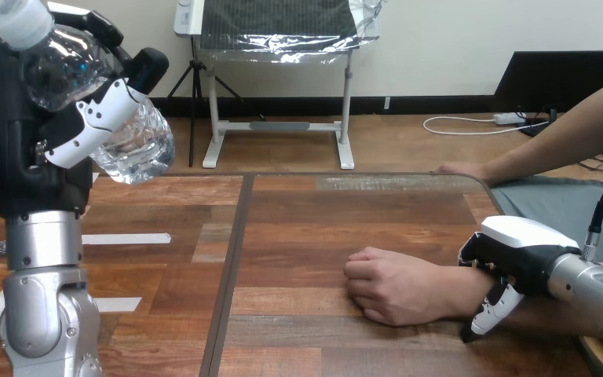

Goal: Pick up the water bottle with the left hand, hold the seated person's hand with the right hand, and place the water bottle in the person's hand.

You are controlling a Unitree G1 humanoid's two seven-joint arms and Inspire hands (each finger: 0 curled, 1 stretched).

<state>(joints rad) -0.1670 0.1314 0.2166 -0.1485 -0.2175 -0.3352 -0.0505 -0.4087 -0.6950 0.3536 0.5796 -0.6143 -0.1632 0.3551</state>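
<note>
High at left, water bottle (pixel 98 102) — person's hand (pixel 396 287) on the table (pixel 298 228), right robot hand (pixel 518 255) round its wrist.

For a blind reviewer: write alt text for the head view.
The robot's left hand holds a water bottle raised at upper left. Its right hand curls over the wrist of the person's hand, fisted on the table.

- A wooden table (pixel 322 212) is split by a dark seam (pixel 232 267).
- White tape strips (pixel 126 238) are stuck near its left edge.
- The person's other hand (pixel 463 169) is laid on its far edge.
</note>
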